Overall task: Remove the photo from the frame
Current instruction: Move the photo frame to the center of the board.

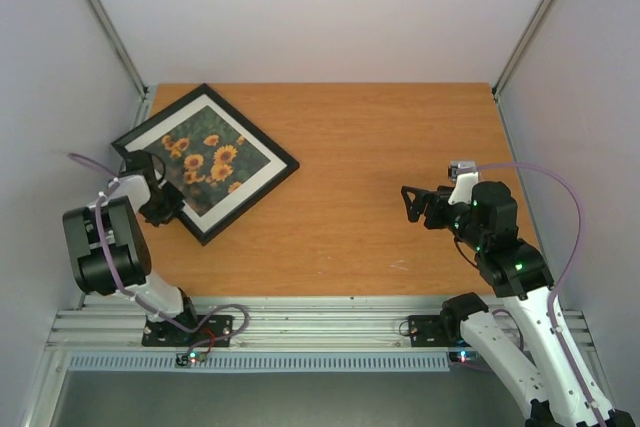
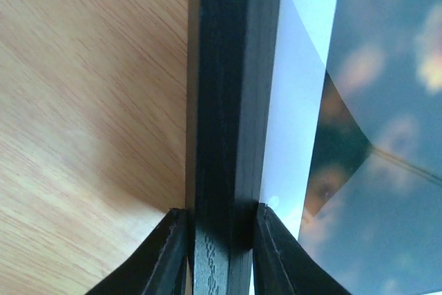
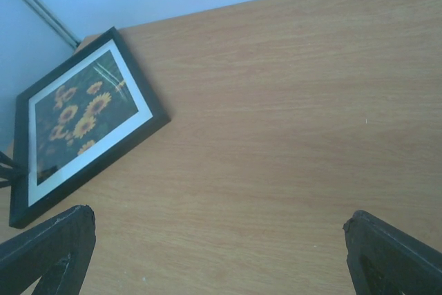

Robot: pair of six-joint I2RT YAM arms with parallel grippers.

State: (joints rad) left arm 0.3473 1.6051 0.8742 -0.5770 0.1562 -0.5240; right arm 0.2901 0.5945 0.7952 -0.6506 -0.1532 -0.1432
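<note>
The black frame (image 1: 252,125) lies turned like a diamond at the table's back left, with the sunflower photo (image 1: 205,162) inside it behind a white mat. My left gripper (image 1: 160,202) is at the frame's near-left edge. In the left wrist view its jaws press on both sides of the frame's black rail (image 2: 221,101), and the gripper (image 2: 221,222) is shut on it. The mat (image 2: 297,122) and the blurred photo (image 2: 387,136) run to the right. My right gripper (image 1: 408,202) hovers open over bare wood. In its wrist view the gripper (image 3: 219,240) holds nothing, and the frame (image 3: 103,155) and photo (image 3: 76,115) are far left.
The wooden table (image 1: 400,147) is walled by white panels at the back and sides. A metal rail (image 1: 330,322) with both arm bases runs along the near edge.
</note>
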